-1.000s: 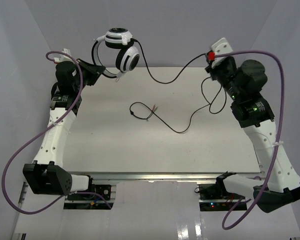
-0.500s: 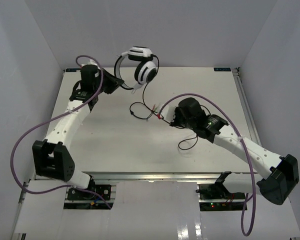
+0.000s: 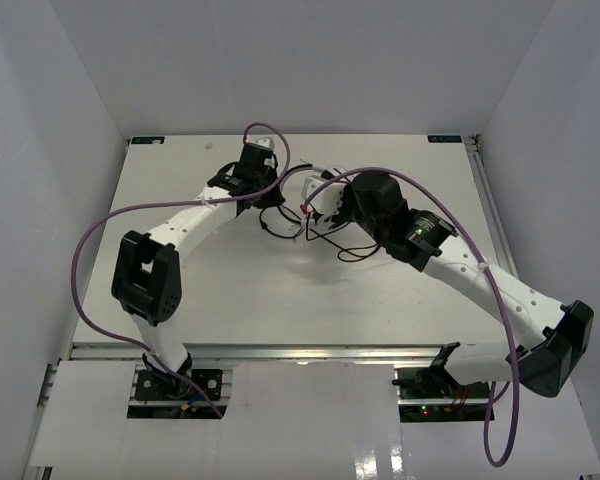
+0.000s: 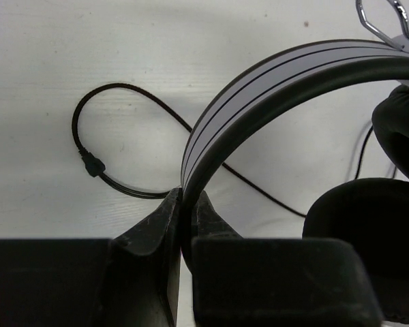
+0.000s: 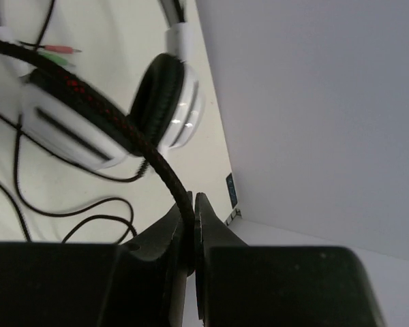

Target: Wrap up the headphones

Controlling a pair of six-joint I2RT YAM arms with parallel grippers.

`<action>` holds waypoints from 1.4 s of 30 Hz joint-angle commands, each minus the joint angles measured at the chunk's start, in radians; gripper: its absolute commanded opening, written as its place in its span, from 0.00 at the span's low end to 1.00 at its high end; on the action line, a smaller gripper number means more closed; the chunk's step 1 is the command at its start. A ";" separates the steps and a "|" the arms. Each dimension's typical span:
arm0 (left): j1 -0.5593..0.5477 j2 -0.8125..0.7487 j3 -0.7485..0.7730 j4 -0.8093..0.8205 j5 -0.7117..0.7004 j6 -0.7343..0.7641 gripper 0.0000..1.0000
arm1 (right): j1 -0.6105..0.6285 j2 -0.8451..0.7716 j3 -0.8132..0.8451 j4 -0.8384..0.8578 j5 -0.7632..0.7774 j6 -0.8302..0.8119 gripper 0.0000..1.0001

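Observation:
The headphones (image 3: 310, 186) sit low over the back middle of the table, between my two grippers. My left gripper (image 3: 278, 186) is shut on the thin headband (image 4: 279, 82), pinched between its jaws (image 4: 187, 204). A black ear pad (image 4: 368, 238) fills the right of the left wrist view. My right gripper (image 3: 325, 205) is shut on the black braided cable (image 5: 143, 146) close to the white earcups (image 5: 68, 129). The rest of the cable (image 3: 348, 245) lies in loops on the table, and a loop shows in the left wrist view (image 4: 123, 92). The red and green plugs (image 5: 54, 49) lie by the earcups.
Thick purple robot cables arch over the left arm (image 3: 105, 225) and the right arm (image 3: 460, 200). The grey back wall (image 5: 313, 102) stands close behind the headphones. A blue label (image 3: 442, 139) marks the table's back right edge.
Both arms have swung inward to the back middle of the table. The left gripper carried the headphones right and down. The right gripper brought the cable up against the earcups.

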 commanded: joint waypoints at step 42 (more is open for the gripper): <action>-0.134 -0.564 -0.335 0.403 0.378 -0.012 0.00 | -0.547 0.021 -0.052 0.214 -1.229 0.575 0.19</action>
